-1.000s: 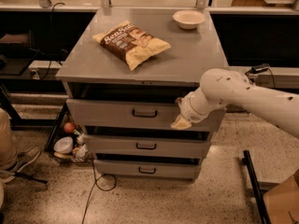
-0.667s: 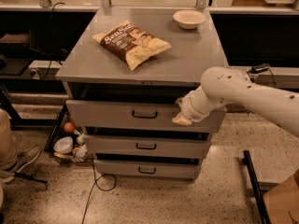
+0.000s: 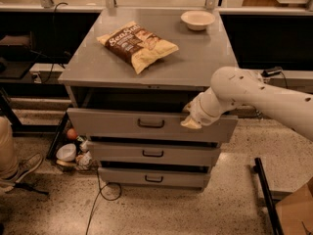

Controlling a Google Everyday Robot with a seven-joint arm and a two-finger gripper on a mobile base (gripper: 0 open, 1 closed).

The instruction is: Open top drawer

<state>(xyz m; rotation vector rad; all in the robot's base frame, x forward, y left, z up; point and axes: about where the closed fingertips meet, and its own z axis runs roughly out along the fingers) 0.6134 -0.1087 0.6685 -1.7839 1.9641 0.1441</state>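
Change: top drawer sits further out than 1 s ago; the dark gap btw its front and the cabinet top is wider now.
Meaning: I judge the pull is working. Drawer is partly open, not fully; more travel prob. needed.
Top drawer: highest of three, its front panel proud of the mid drawer and bottom drawer, which sit further back.
Gripper: gripper is at the panel's right upper edge, right of the handle, not on it. It is shut; I can't tell whether it has any hold.
Arm: arm comes in from the right, approx. same pose as before; gripper has barely shifted in view.
Unchanged: chip bag and bowl on the cabinet top, same spots as earlier.
Next: I'd pull straight out, watching for slip off that edge.
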